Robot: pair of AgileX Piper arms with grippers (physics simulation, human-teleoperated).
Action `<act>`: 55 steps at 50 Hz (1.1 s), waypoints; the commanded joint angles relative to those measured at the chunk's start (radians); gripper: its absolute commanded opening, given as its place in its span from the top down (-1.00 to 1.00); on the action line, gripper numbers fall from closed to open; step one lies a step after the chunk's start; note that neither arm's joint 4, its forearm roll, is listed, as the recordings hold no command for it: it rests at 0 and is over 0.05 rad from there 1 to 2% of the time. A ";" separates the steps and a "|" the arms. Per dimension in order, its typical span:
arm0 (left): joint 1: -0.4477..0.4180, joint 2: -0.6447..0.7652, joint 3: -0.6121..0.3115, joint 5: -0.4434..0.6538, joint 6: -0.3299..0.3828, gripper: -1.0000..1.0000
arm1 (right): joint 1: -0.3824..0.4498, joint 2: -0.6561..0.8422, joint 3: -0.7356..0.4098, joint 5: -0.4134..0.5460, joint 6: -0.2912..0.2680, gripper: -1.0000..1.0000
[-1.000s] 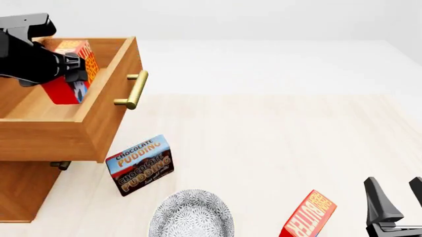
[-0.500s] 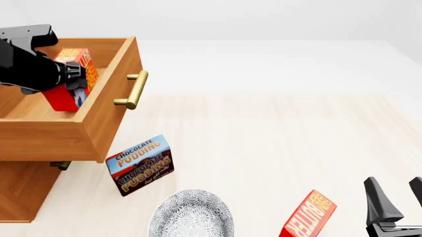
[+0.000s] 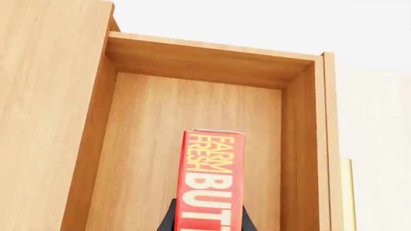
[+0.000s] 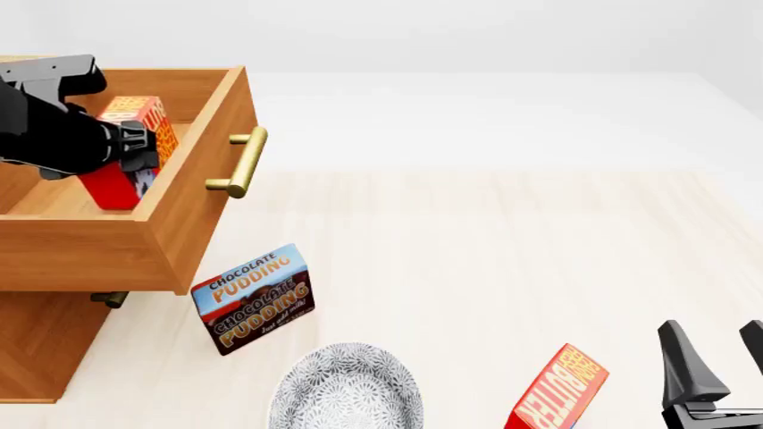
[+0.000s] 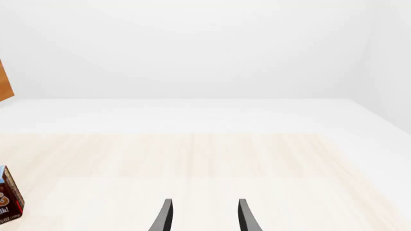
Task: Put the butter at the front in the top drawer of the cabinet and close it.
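- The cabinet (image 4: 36, 349) stood at the far left of the front view, with the top drawer (image 4: 179, 223) pulled out over the table (image 4: 501, 259) and its brass bar handle (image 4: 242, 163) facing right.
- The left gripper (image 4: 125, 147) reached into the open drawer and was clamped on the butter (image 4: 134, 143), the red carton held between its black fingers (image 3: 168, 220); the wrist view showed the carton's "FARM FRESH" face above the drawer's wooden floor, whether touching it could not be told.
- Just below the drawer's front corner, a Chocolate Pudding box (image 4: 253, 298) stood on the table, tilted slightly.
- Near it, toward the bottom edge, lay a grey patterned bowl (image 4: 346, 389), partly cut off by the frame.
- Further right, a second butter carton (image 4: 558, 393) leaned on the table, just beside the right gripper.
- The right gripper (image 5: 204, 215) sat at the lower right, its fingers apart and holding nothing.
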State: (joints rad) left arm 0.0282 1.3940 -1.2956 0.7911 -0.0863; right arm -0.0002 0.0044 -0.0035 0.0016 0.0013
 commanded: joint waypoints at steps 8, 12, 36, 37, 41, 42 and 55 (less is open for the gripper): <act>0.008 -0.004 0.018 -0.017 0.022 1.00 | 0.000 0.000 0.000 -0.001 0.000 -1.00; 0.006 0.002 0.011 -0.014 0.022 1.00 | 0.000 0.000 0.000 -0.001 0.000 -1.00; -0.022 -0.002 -0.003 -0.008 0.008 -1.00 | 0.000 0.000 0.000 -0.001 0.000 -1.00; -0.021 -0.002 -0.005 -0.006 0.007 -1.00 | 0.000 0.000 0.000 -0.001 0.000 -1.00; -0.015 0.000 -0.027 0.012 0.015 -1.00 | 0.000 0.000 0.000 -0.001 0.000 -1.00; -0.016 -0.007 -0.025 0.015 0.015 -1.00 | 0.000 0.000 0.000 -0.001 0.000 -1.00; -0.018 -0.031 -0.039 0.048 0.031 -1.00 | 0.000 0.000 0.000 -0.001 0.000 -1.00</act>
State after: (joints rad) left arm 0.0138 1.3785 -1.3214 0.8156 -0.0662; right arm -0.0002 0.0044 -0.0035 0.0016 0.0012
